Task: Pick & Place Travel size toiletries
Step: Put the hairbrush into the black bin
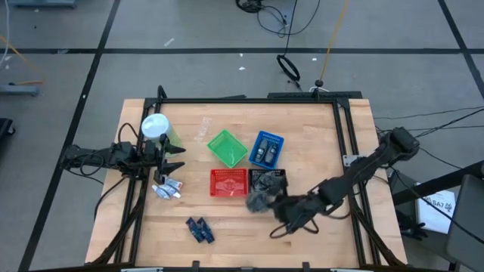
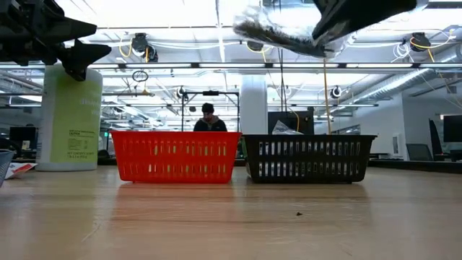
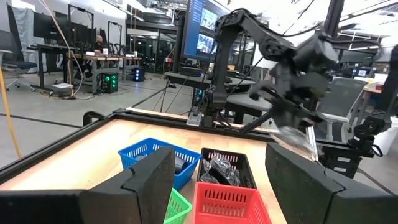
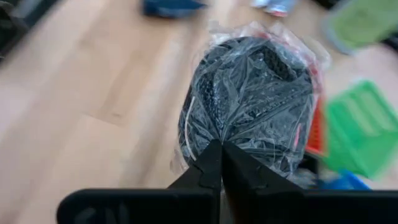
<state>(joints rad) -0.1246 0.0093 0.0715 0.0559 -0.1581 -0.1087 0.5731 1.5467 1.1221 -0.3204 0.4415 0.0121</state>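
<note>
Now you are in the carrying step: the right gripper has its fingers pinched shut on the plastic wrap of a grey round packet, and the packet hangs in the air, clear of the bench. From above, it is just beside the black basket, on the side toward the front edge. That basket already holds similar dark packets, so I judge it is the goal. Next you need to bring the packet over the basket opening, lower it and let go. The left gripper waits open near the left edge, beside the green container.
</note>
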